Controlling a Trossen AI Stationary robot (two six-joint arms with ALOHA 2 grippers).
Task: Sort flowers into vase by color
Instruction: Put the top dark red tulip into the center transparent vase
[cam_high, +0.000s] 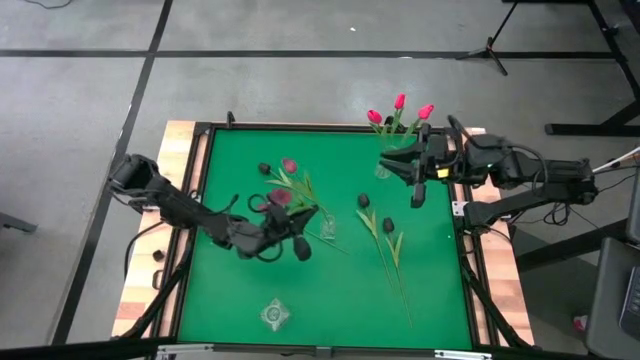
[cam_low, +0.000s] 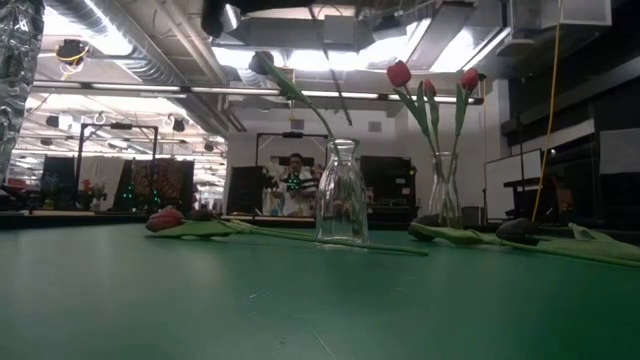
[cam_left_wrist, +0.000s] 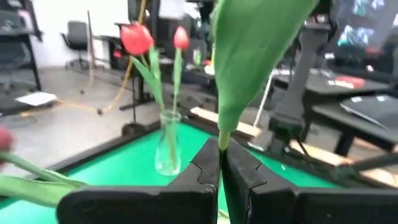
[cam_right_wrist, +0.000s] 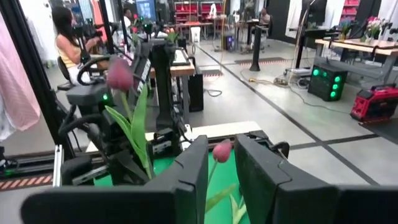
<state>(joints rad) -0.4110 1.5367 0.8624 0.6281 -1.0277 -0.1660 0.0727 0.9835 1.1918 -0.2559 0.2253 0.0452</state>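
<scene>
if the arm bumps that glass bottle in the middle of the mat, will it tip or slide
The glass bottle with a tulip in it looks tall and narrow-necked on a small base, so it would probably tip rather than slide. Even with the tulip, it is likely light. The green mat looks soft, which may catch its base. Clear glass: likely fragile.

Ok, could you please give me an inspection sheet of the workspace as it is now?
Surface: green mat, wooden border.
Job's things: three red tulips in a vase; glass bottle mid-table; mauve tulips and dark tulips lying on the mat.
Clutter: one more glass item near the mat's edge.
Grippers: left gripper, fingers shut on a held tulip; right gripper beside the red tulips, fingers apart.
Cables: along the right arm.
Surroundings: seated person behind the table.
</scene>
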